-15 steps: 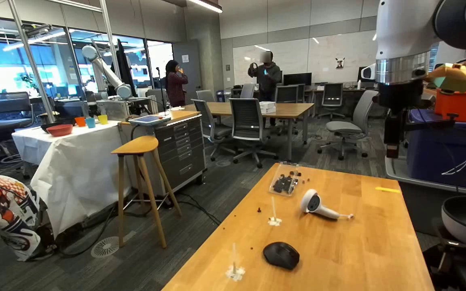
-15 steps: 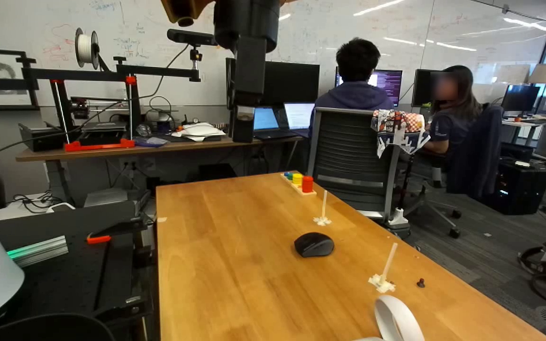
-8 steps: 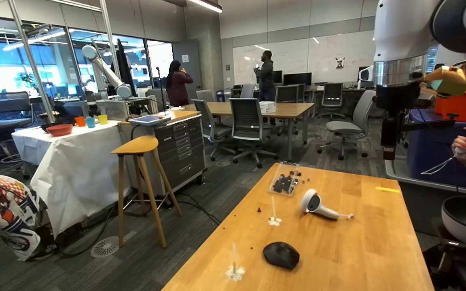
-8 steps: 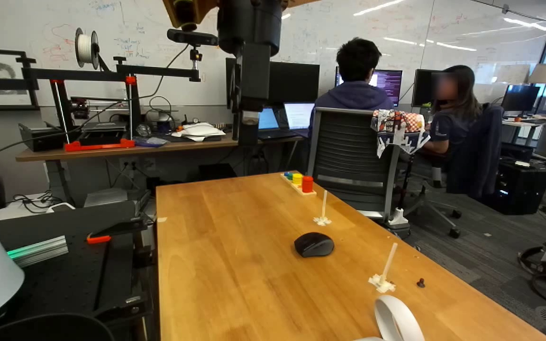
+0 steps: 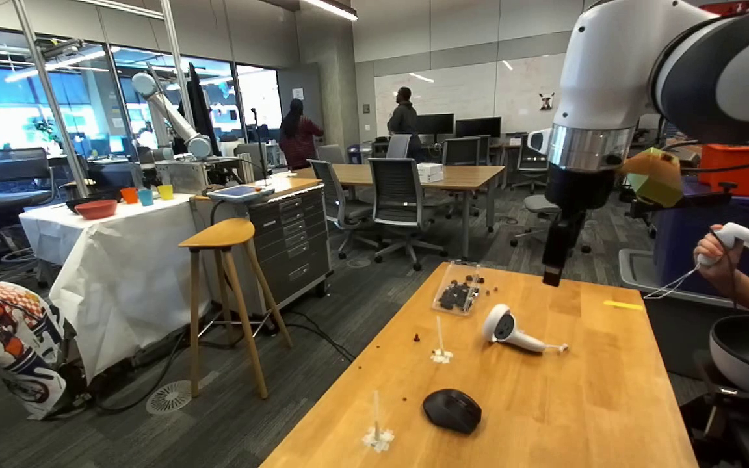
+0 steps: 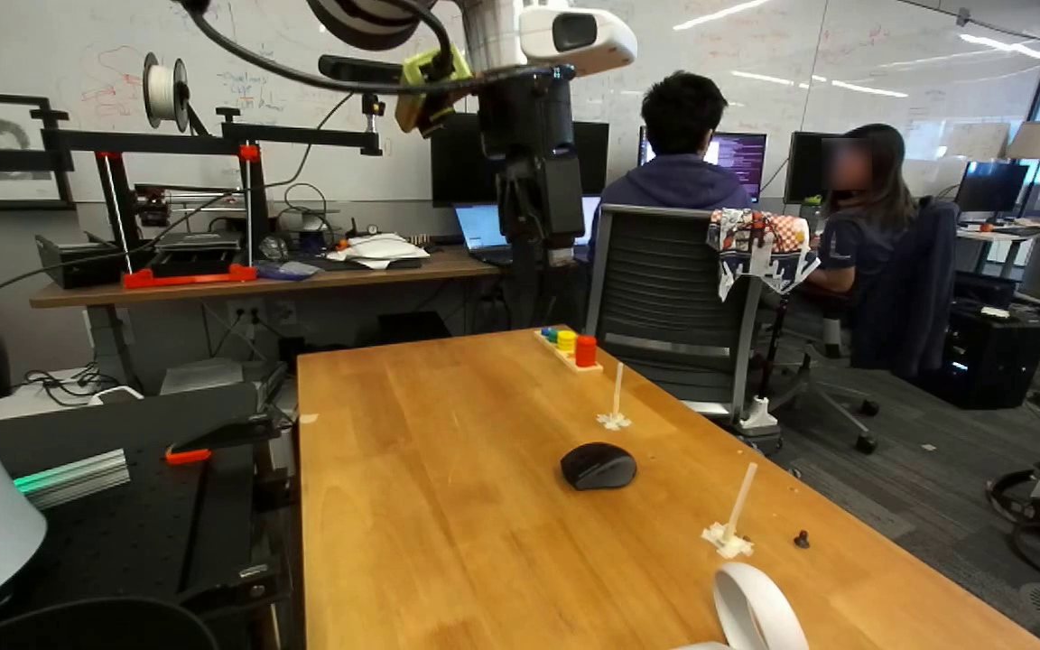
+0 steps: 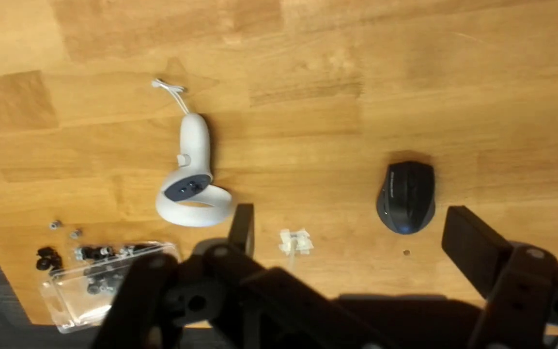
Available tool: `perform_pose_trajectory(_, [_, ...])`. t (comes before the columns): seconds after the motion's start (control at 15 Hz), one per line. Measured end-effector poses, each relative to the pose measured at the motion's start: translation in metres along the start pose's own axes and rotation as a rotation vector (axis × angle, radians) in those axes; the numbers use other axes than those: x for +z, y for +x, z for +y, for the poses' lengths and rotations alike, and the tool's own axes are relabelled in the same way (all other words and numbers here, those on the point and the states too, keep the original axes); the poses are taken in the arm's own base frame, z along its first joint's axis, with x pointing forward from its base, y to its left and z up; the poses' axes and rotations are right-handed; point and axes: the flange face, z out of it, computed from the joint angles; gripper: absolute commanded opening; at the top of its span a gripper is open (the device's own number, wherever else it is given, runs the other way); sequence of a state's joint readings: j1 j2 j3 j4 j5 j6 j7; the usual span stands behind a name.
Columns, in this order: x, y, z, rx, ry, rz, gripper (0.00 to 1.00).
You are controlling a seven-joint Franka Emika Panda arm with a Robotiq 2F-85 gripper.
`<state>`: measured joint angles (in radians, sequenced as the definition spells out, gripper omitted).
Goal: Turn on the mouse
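The black mouse lies right side up on the wooden table; it also shows in an exterior view and in the wrist view. My gripper is open and empty, with its two fingers wide apart. In the wrist view the mouse appears between and a little beyond the fingertips, nearer the right one. In the exterior views the gripper hangs in the air well above the table, tilted, apart from the mouse. The underside of the mouse is hidden.
A white controller lies on the table. A clear box of dark pieces sits by the far edge. Two thin upright sticks are taped down, one beside the mouse. A block toy stands at a table edge. A hand holds another controller.
The arm has swung over the table and tilted, moving left and lower in an exterior view. The hand with the controller has also moved left. The mouse has not moved.
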<state>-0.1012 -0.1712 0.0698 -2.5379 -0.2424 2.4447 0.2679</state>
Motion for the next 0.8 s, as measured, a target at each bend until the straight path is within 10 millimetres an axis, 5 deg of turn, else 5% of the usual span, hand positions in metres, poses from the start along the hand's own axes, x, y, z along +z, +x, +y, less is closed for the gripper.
perform_pose_trajectory(0.53, [0.07,0.046,-0.055,-0.067,-0.074,0.059,0.11])
perform_pose_trajectory(0.8, [0.104,0.058,-0.079,-0.104,-0.119,0.067,0.0])
